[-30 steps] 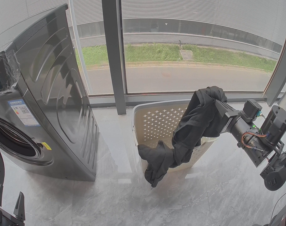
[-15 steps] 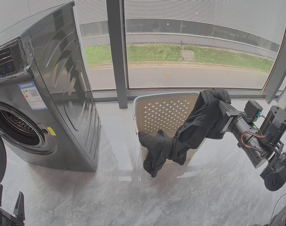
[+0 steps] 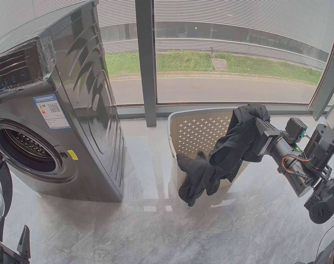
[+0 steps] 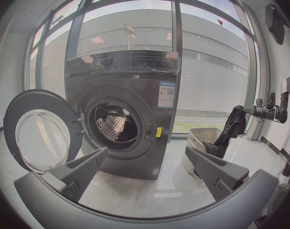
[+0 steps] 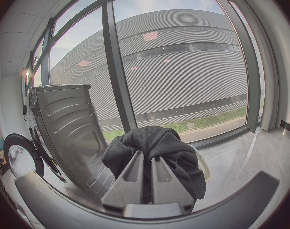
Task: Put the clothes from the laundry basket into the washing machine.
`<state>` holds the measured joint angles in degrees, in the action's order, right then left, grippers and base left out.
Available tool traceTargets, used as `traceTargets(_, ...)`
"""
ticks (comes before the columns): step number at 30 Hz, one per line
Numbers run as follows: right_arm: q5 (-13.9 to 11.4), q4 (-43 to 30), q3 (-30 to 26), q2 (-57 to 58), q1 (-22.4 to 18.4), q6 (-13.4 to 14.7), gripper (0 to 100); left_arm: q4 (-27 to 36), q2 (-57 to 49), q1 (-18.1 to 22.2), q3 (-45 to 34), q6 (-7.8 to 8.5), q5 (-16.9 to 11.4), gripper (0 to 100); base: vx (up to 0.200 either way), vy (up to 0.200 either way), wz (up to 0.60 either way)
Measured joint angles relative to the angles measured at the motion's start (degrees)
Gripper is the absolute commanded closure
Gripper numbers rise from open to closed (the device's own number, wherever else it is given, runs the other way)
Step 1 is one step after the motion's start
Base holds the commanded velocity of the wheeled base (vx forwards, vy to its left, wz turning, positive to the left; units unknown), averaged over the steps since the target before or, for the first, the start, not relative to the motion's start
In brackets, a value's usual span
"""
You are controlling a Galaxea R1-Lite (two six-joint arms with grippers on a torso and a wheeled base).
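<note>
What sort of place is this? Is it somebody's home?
Likely a laundry corner set up for testing, not a lived-in home: a washing machine with protective film over its panel, a laundry basket on a stone-look floor, and tall windows facing a corrugated building.

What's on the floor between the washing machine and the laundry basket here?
Nothing: in the head view only bare floor separates the washing machine from the laundry basket; the left wrist view agrees.

I see the black garment (image 3: pixel 229 147) hanging across the white laundry basket (image 3: pixel 196 131), right of the open-doored grey washing machine (image 3: pixel 86 103).
</note>
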<state>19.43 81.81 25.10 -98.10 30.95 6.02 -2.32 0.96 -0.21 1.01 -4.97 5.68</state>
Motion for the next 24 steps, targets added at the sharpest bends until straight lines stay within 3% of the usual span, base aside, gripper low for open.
traceTargets(17, -0.1, 0.2, -0.5, 0.1, 2.3, 0.0, 100, 0.0, 0.0, 0.0, 0.0, 0.0, 0.0, 0, 0.0, 0.2, 0.0)
traceTargets(24, -0.1, 0.6, -0.7, 0.3, 3.3, 0.0, 100, 0.0, 0.0, 0.0, 0.0, 0.18, 0.0, 0, -0.029, 0.0, 0.0)
